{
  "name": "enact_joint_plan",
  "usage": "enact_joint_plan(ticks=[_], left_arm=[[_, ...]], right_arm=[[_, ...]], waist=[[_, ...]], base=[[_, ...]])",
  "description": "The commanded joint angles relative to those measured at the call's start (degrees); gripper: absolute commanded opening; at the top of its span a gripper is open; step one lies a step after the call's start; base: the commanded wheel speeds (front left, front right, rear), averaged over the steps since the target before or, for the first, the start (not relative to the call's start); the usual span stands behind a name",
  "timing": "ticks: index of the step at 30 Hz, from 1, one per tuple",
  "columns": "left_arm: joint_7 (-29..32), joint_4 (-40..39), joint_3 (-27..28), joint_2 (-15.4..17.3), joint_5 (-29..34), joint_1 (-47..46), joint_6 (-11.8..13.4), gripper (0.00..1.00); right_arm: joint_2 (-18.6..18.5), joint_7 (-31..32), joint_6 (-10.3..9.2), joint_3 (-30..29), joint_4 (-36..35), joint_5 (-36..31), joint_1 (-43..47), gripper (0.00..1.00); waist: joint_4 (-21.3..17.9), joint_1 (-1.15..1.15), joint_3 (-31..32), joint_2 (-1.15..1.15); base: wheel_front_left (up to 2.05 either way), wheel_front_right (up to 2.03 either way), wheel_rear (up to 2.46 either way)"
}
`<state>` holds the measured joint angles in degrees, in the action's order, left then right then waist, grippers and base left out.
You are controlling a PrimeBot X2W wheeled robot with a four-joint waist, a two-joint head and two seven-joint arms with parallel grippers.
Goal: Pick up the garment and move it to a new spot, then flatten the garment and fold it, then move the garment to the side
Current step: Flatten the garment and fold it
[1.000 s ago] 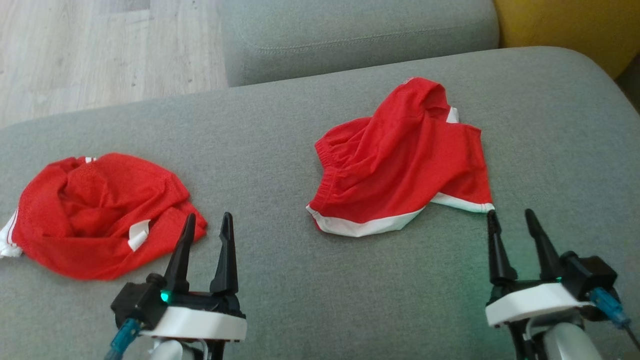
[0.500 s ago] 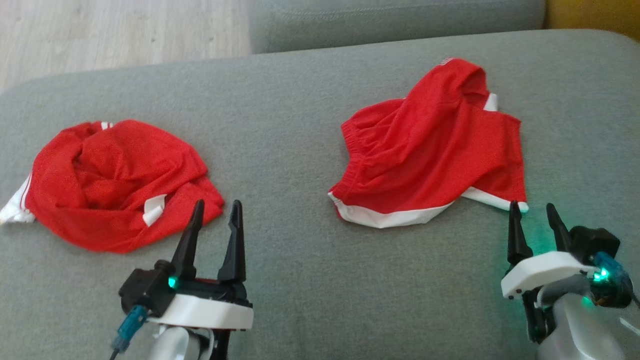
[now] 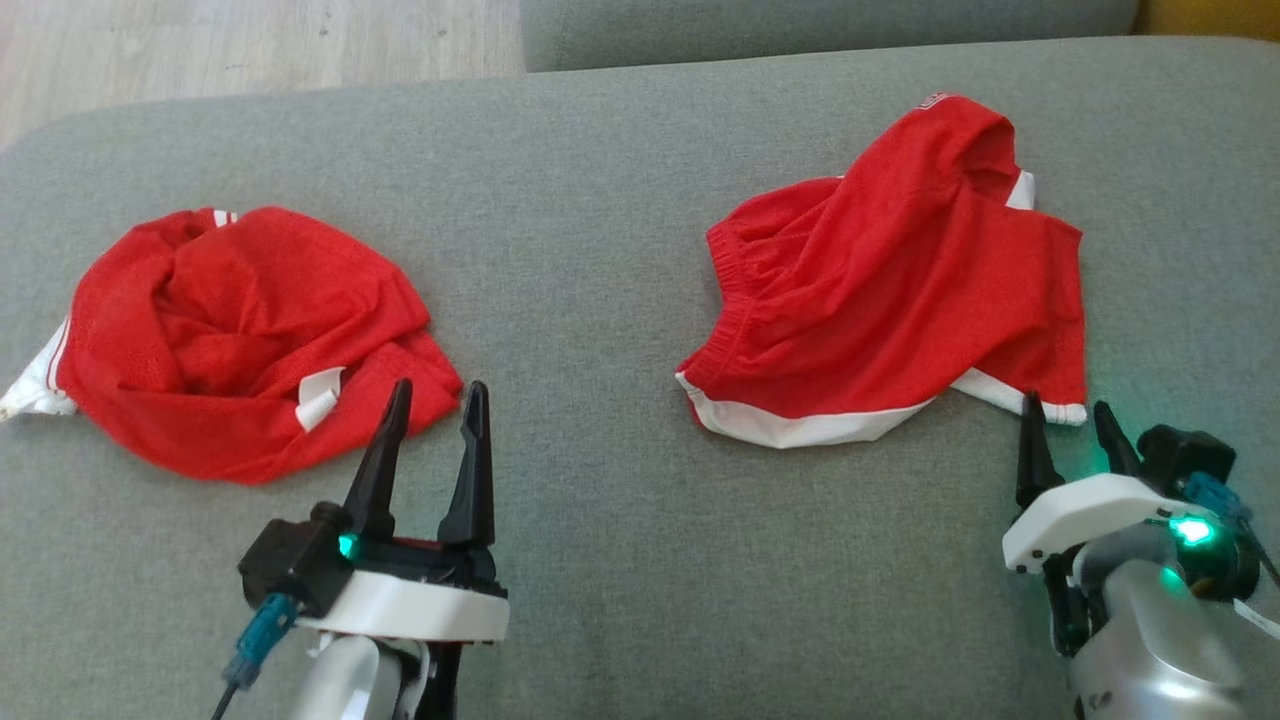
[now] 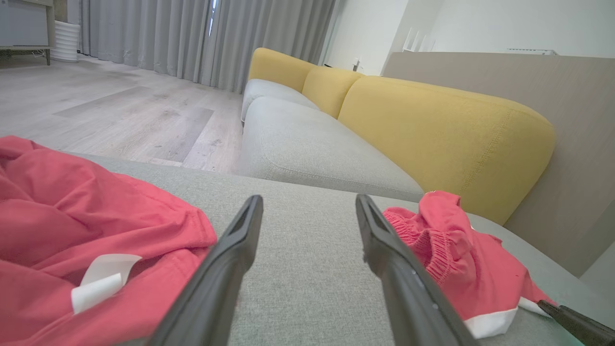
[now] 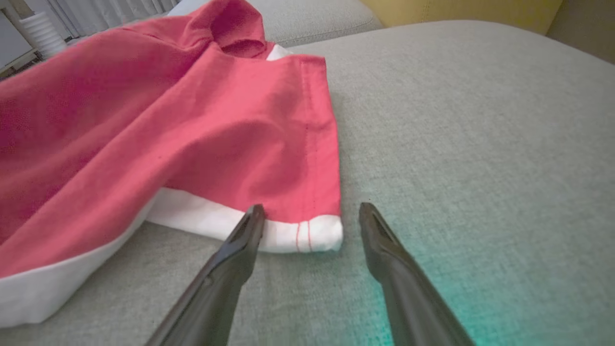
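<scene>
Red shorts with a white hem lie rumpled on the right of the grey cushion, also seen in the right wrist view and the left wrist view. My right gripper is open at their near right corner. In the right wrist view its fingers flank the white hem corner without closing on it. A second red garment lies in a crumpled heap at the left. My left gripper is open just beside that heap's near right edge, holding nothing.
Everything rests on a broad grey sofa cushion. Wooden floor lies beyond its far left edge and another grey cushion beyond the far edge. Yellow backrests stand to the right.
The head camera has shifted, so the whole picture slid. My right gripper has tipped downward and its tips now sit either side of the shorts' hem corner. Both stay open.
</scene>
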<state>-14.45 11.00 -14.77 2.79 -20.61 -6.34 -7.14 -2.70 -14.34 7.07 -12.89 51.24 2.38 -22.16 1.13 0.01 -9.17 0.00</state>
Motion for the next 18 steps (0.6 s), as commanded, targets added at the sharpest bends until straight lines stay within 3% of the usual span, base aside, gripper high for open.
enact_joint_plan(ticks=[1, 10, 11, 12, 13, 18], left_arm=[[-0.5, -1.7, 1.5, 0.1, 0.5, -2.3, -0.3, 1.0], [-0.5, -1.5, 1.6, 0.1, 0.3, -2.3, -0.3, 1.0], [-0.5, -1.5, 1.6, 0.1, 0.3, -2.4, -0.3, 1.0], [-0.5, -1.4, 1.6, 0.1, 0.2, -2.4, -0.3, 1.0], [-0.5, -1.4, 1.6, 0.1, 0.2, -2.4, -0.3, 1.0], [-0.5, -1.1, 1.7, 0.1, 0.2, -2.2, -0.3, 1.0]], right_arm=[[-0.2, -0.7, 0.42, 1.0, -0.7, -0.5, -1.8, 1.0], [-0.2, -0.7, 0.42, 3.4, -0.6, 1.7, -1.4, 1.0], [-0.2, -0.7, 0.42, 3.8, -0.7, 1.8, -1.3, 0.82], [-0.2, -0.7, 0.42, 4.1, -0.9, 1.7, -1.3, 0.33], [-0.2, -0.7, 0.42, 4.5, -1.2, 1.5, -1.3, 0.0], [-0.2, -0.7, 0.42, 3.6, -3.3, -0.5, -0.6, 0.0]], waist=[[-0.2, -0.01, 0.0, 0.0], [-1.2, -0.01, 0.3, 0.0], [-1.2, -0.01, 0.4, 0.0], [-1.3, -0.01, 0.4, 0.0], [-1.4, -0.01, 0.4, 0.0], [-1.9, -0.01, 0.7, 0.0]], base=[[0.0, 0.0, 0.0], [0.0, 0.0, 0.0], [0.0, 0.0, 0.0], [0.0, 0.0, 0.0], [0.0, 0.0, 0.0], [0.0, 0.0, 0.0]])
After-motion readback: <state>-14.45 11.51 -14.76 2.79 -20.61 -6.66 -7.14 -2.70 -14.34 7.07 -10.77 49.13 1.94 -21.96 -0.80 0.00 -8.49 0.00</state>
